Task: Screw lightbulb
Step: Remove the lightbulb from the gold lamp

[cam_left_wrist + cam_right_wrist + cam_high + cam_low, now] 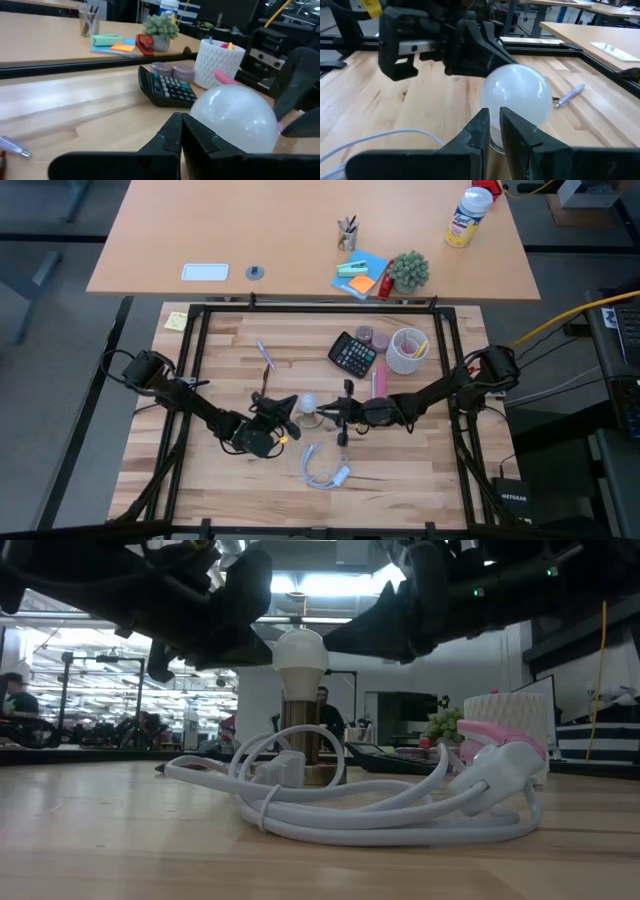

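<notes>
The frosted-white lightbulb [309, 406] stands upright at mid-table on a short brownish stand [300, 740], glass end up. My left gripper [292, 420], shut, sits level just left of the lightbulb [235, 117]. My right gripper [327, 416] comes level from the right, with only a thin slit between its fingers and nothing in it. Its tips are just right of the lightbulb's [517, 95] glass. In the low view both grippers flank the lightbulb's [300, 652] top. A looped white cord [325, 470] with its socket lies nearer the front edge. My left gripper has its shut fingertips [192, 132] right beside the lightbulb's glass; whether they touch it I cannot tell. My right gripper has its fingertips [481, 125] just right of the bulb's glass; whether they touch it I cannot tell.
A black calculator [353, 353], a white cup [407, 350] and a pink item [380, 383] stand behind the bulb to the right. A pen [266, 355] lies far left of it. Black frame rails [320, 307] border the table. A person [322, 705] shows in the room beyond.
</notes>
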